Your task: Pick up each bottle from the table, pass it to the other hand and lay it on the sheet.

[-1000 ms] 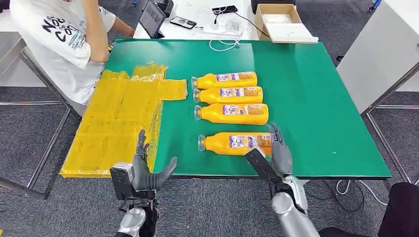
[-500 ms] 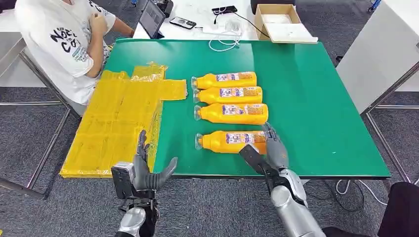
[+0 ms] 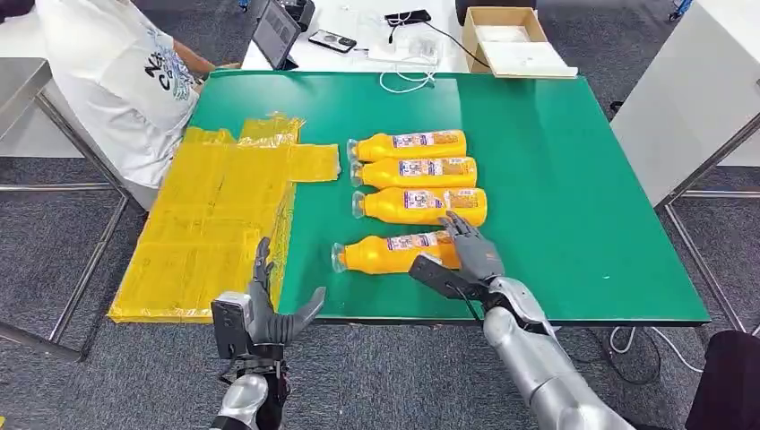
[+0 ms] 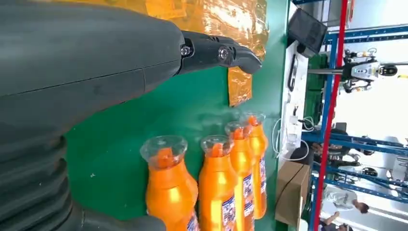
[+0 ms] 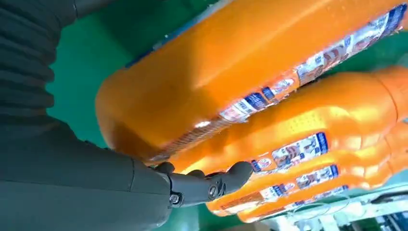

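r hand [image 3: 468,255] at near edge of the green table [image 3: 582,179], spread open against base end of the nearest bottle [image 3: 394,253], pushing it. bottle tilted, cap end swung toward the sheet and nearer the table edge, base end up by the hand; can't tell if it's lifted clear of the table. r wrist view: bottle base [image 5: 202,82] in front of the palm, a finger stretched out beside it, label strip visible, other bottles just behind.

l hand [image 3: 269,309] hovers off the near table edge, by the near corner of the yellow sheet [image 3: 215,224], fingers spread apart, thumb out to the side, holding nothing. l wrist view: finger [image 4: 216,50] stretched out over green top, sheet beyond it, four clear caps of the bottles in a line.

three more bottles [image 3: 417,175] lie side by side on table centre, caps toward the sheet, touching or nearly so; nearest of them just beyond r hand fingers. all orange liquid, clear caps, blue/white labels.

sheet lies flat on l side of table, near part overhanging the edge, no bottle on it.

person in white t-shirt [image 3: 116,81] seated at far l corner. beyond table: white desk w/ tablet [image 3: 276,34], phone, cables, open cardboard box [image 3: 511,38].
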Robot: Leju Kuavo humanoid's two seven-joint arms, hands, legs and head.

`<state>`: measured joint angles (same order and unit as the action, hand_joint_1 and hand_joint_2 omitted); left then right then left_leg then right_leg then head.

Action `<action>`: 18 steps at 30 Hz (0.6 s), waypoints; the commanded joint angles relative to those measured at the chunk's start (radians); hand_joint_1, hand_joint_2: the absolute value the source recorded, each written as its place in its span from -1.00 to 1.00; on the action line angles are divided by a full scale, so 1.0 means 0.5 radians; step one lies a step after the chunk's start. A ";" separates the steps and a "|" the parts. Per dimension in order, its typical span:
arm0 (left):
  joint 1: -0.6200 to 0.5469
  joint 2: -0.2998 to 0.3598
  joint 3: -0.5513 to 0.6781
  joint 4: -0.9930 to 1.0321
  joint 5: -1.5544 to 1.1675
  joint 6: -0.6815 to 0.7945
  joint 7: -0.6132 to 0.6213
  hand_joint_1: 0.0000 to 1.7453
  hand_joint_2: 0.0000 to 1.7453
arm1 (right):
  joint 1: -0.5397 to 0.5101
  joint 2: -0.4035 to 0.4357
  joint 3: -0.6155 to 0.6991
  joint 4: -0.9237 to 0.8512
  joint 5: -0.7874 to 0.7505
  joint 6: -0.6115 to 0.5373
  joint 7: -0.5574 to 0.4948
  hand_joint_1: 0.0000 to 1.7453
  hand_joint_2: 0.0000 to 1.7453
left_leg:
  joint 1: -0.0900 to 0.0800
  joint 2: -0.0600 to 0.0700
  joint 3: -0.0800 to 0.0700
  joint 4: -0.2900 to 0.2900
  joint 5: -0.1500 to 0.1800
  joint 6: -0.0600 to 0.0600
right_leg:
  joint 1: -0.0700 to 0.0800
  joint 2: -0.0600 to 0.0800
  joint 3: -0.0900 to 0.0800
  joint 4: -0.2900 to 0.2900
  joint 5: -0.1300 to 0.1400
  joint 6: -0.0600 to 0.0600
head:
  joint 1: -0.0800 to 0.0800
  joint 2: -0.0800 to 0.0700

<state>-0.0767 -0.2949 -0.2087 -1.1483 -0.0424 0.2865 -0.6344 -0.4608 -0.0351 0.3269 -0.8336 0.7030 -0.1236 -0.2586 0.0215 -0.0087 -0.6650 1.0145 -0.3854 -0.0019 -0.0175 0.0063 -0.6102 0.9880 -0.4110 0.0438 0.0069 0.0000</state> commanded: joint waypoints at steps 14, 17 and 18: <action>-0.101 -0.018 0.028 0.218 0.015 -0.004 -0.008 -1.00 1.00 | -0.301 -0.039 0.265 0.366 -0.081 0.102 -0.059 -1.00 1.00 | -0.001 0.000 0.006 0.000 -0.002 0.002 | 0.000 -0.002 0.006 0.000 -0.002 -0.002 | 0.000 0.000; -0.102 -0.018 0.028 0.218 0.015 -0.004 -0.008 -1.00 1.00 | -0.298 -0.038 0.266 0.367 -0.081 0.102 -0.059 -1.00 1.00 | -0.002 0.001 0.011 0.000 -0.004 0.002 | -0.001 -0.001 0.011 0.000 -0.004 -0.004 | 0.000 0.000; -0.101 -0.018 0.028 0.218 0.017 -0.004 -0.008 -1.00 1.00 | -0.297 -0.042 0.272 0.357 -0.102 0.107 -0.065 -1.00 1.00 | -0.002 0.001 0.008 -0.001 -0.002 0.002 | -0.001 -0.001 0.008 0.000 -0.003 -0.003 | 0.001 0.000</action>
<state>-0.0909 -0.2953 -0.2045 -1.1032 -0.0393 0.2853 -0.6401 -0.5561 -0.0423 0.4162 -0.7244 0.6653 -0.0839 -0.2876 0.0215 -0.0088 -0.6650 1.0146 -0.3853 -0.0019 -0.0175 0.0063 -0.6102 0.9881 -0.4109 0.0439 0.0072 0.0000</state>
